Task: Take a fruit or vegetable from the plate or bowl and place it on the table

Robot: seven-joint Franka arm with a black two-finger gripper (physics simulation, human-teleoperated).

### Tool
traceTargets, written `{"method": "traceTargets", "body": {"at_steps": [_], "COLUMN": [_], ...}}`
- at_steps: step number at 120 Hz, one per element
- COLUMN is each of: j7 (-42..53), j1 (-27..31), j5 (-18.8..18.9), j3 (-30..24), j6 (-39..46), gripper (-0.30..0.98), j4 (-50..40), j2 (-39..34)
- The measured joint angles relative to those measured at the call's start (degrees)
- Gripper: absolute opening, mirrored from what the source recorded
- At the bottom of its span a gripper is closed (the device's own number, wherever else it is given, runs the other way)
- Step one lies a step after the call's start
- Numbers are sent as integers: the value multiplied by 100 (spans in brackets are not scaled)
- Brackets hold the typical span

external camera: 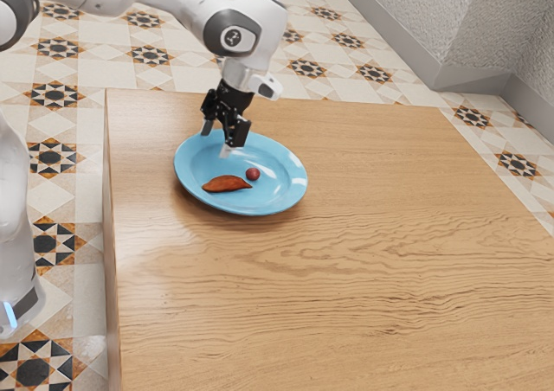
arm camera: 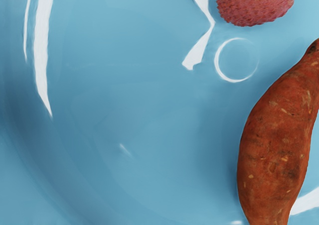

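The table (external camera: pixel 372 278) extends from its edge near the plate (external camera: pixel 279 202) toward the exterior view's right; one sweet potato (arm camera: pixel 275 145) and one lychee (arm camera: pixel 256 3) lie on the plate, gripper (external camera: pixel 220 138) above, fingers apart.

The reddish-brown sweet potato (arm camera: pixel 275 150), flecked with paler marks, lay on the blue plate (arm camera: pixel 124 110). Near its dark-tipped end, not touching it, sat a bumpy pink lychee (arm camera: pixel 256 3). Beside the sweet potato, a thin white ring (arm camera: pixel 217 65) of light curved.

A tiled floor (external camera: pixel 351 60) shows dark star patterns; a rough grey wall (external camera: pixel 415 15) rises beyond; a baseboard (external camera: pixel 394 32) edges it.
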Motion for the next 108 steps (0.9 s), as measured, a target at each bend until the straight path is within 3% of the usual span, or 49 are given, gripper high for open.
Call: {"method": "traceTargets", "body": {"at_steps": [32, 108], "j7": [-80, -162], "j1": [-53, -51], "j5": [-32, -220], "j3": [-360, -526], "j6": [190, 650], "gripper": [69, 69], "j4": [-59, -384], "j2": [126, 362]}}
